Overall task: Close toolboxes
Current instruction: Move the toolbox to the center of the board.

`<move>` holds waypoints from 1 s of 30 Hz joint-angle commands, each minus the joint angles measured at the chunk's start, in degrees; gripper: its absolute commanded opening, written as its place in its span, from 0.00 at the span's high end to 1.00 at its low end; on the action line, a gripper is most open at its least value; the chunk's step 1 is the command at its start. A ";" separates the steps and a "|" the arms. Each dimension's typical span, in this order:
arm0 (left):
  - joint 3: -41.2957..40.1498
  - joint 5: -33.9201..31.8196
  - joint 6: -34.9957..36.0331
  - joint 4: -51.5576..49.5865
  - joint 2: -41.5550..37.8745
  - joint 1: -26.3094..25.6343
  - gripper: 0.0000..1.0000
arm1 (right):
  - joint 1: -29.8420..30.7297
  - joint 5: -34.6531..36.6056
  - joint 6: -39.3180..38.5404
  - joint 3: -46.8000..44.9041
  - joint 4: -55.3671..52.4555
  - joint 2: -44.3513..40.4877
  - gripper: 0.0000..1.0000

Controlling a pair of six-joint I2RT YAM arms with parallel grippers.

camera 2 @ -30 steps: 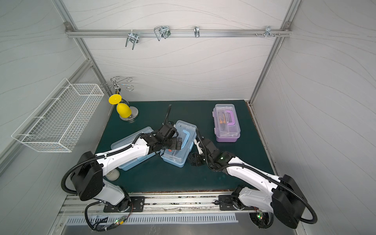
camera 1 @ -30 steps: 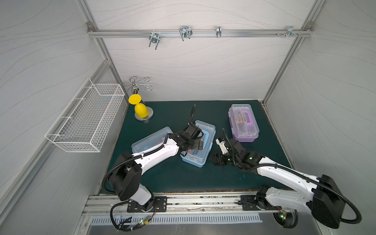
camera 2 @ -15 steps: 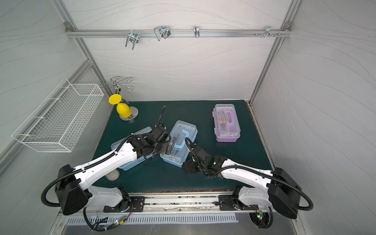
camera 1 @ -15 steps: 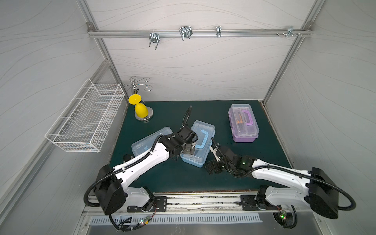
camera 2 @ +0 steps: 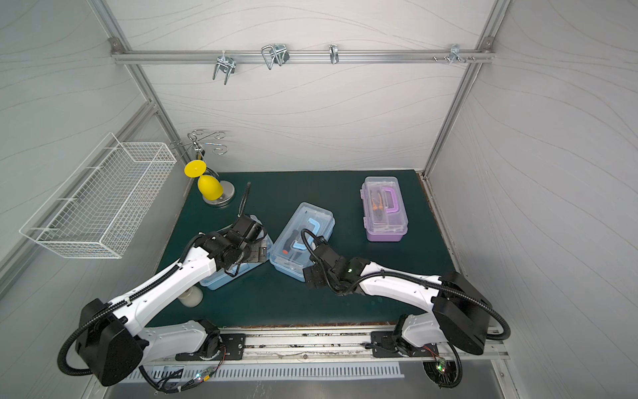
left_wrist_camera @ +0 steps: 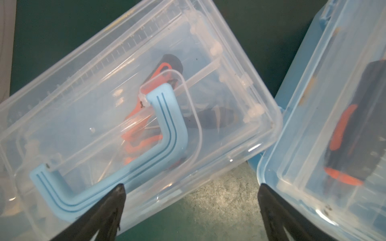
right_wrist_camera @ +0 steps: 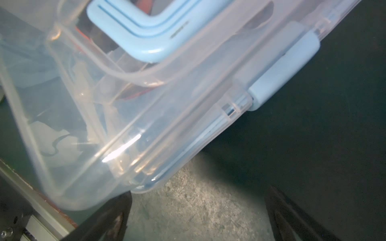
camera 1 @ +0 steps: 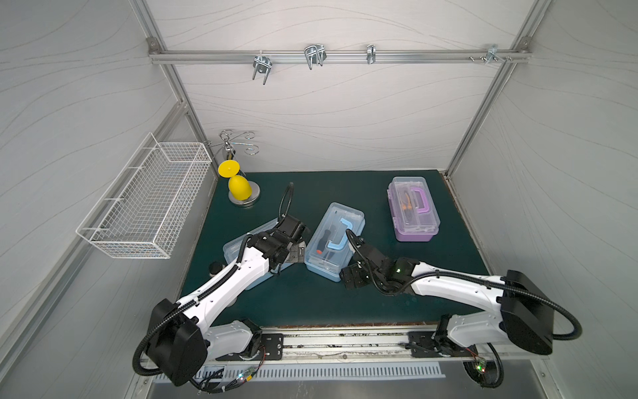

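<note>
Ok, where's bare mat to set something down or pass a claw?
Free on the mat: back strip between yellow goblet and purple toolbox; patch in front of that toolbox; front-edge strip. Crowded: gap between left light-blue toolbox and middle light-blue toolbox, with the open left claw over it.

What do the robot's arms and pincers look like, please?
Left arm and right arm: white shells, black joints, black ribbed cables. A green light glows near the right wrist. Left pincer and right pincer: black tapered fingers.

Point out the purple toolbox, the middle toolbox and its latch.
purple toolbox [camera 1: 414, 210]: top view, lid centre
middle toolbox [camera 1: 331, 238]: top view, lid by handle
latch [right_wrist_camera: 284, 67]: right wrist view, blue face
</note>
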 commanded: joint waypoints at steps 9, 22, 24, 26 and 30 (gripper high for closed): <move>1.92 5.27 2.95 10.28 8.08 2.66 0.01 | -3.56 5.66 2.22 1.50 -0.11 1.22 0.01; 12.42 12.43 7.99 16.37 22.41 2.66 0.01 | -10.90 1.68 -0.90 3.02 1.16 1.93 0.01; 15.07 13.70 8.55 16.66 24.83 2.66 0.01 | -11.81 1.24 -1.30 3.38 1.08 2.07 0.01; 18.01 15.09 9.00 16.66 27.02 2.66 0.01 | -12.41 0.96 -1.67 3.60 1.16 1.92 0.01; 24.09 17.69 9.27 16.48 31.18 2.66 0.01 | -13.36 0.87 -2.67 3.68 1.00 1.34 0.01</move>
